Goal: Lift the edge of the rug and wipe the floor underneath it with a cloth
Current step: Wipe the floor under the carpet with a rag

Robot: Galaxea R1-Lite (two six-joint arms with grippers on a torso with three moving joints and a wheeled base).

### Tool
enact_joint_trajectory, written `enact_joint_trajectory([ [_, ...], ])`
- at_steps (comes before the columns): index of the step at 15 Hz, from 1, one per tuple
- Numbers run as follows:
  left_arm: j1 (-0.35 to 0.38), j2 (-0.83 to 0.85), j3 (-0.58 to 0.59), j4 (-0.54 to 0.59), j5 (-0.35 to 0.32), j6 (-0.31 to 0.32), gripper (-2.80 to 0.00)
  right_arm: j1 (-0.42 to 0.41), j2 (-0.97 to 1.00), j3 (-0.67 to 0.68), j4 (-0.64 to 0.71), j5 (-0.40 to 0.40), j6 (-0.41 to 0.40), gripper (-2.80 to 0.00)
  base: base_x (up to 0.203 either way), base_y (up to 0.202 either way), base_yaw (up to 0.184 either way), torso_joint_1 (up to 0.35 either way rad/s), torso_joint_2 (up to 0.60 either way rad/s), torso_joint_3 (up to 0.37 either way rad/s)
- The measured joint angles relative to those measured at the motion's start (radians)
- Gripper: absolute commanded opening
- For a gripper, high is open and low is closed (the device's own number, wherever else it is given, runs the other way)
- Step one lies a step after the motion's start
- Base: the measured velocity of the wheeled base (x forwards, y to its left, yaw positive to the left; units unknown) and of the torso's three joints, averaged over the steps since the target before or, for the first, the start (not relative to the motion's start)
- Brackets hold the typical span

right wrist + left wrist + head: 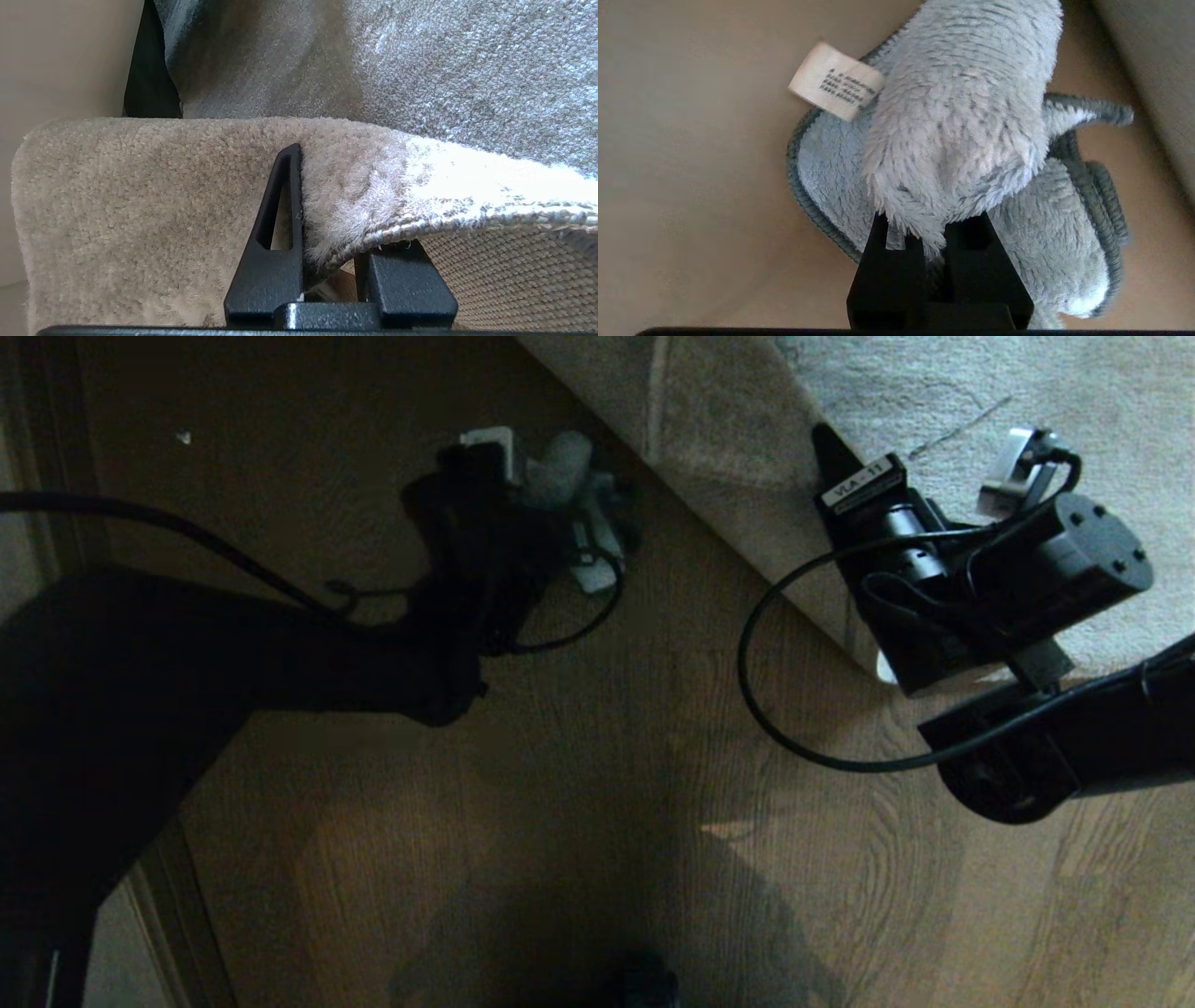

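Two clamps: right end effector point(327, 261) pinched on the rug edge point(355, 196), holding it up to bare the floor point(597, 728); left end effector point(931, 242) shut on the cloth point(962, 130), seemingly pressed to boards beside the raised border.

My head view is dim, with both arms near-black silhouettes, a broad shadow pooling over the floor point(597, 784) from 6 to 9 o'clock and a paler patch at 1 o'clock, while both wrist views look brighter and fairly sharp, the right one with glare on the rug edge.
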Motion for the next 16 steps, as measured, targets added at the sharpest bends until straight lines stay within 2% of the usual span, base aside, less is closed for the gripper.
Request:
enact_joint_trajectory([
  [5, 0.135, -0.056, 0.019, 0.001, 0.007, 0.000, -2.80, 0.002, 0.000, -0.001, 0.001, 0.000, -0.002, -2.80, 0.000, 0.000, 0.000, 0.000, 0.00, 0.000],
  [9, 0.197, -0.139, 0.137, 0.002, 0.011, 0.000, -2.80, 0.002, -0.004, 0.001, 0.000, 0.000, -0.002, -2.80, 0.000, 0.000, 0.000, 0.000, 0.00, 0.000],
  [12, 0.212, -0.241, 0.319, -0.001, 0.013, 0.000, -2.80, 0.002, -0.007, 0.003, 0.000, 0.000, -0.001, -2.80, 0.000, 0.000, 0.000, 0.000, 0.00, 0.000],
  [16, 0.204, -0.460, 0.683, -0.010, 0.005, 0.001, -2.80, 0.003, -0.016, 0.016, -0.001, 0.003, 0.002, -2.80, 0.000, 0.000, 0.000, 0.000, 0.00, 0.000],
])
